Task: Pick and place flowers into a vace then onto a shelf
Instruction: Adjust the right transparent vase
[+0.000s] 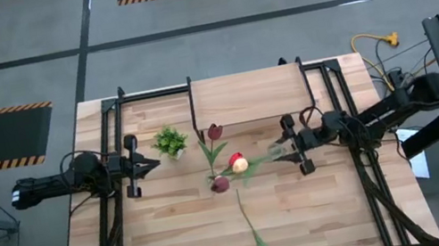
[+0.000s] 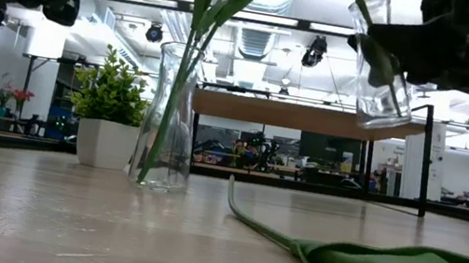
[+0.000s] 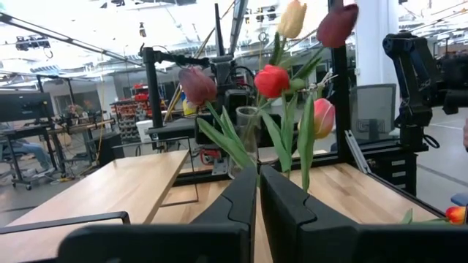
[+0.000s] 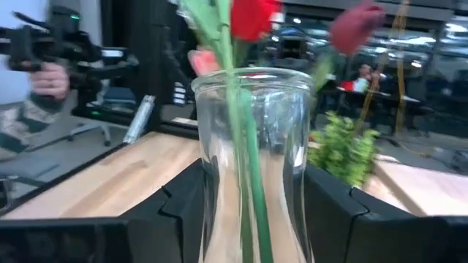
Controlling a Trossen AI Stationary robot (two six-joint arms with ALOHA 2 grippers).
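Glass vase [image 4: 252,164] holding flowers [image 3: 272,80] is being gripped and lifted off the table [image 1: 175,230] by the right tool [image 1: 289,149], near the shelf [image 1: 242,99]. A second vase [image 2: 170,119] is standing filled; one tulip [image 1: 251,226] is lying loose. The left tool [image 3: 257,212] is waiting, clenched, beside the plant [image 1: 170,141].

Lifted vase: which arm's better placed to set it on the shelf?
Right. The right tool is shut on the vase, which hangs tilted above the table with stems in it, near the shelf. The left tool holds nothing, over by the potted plant.
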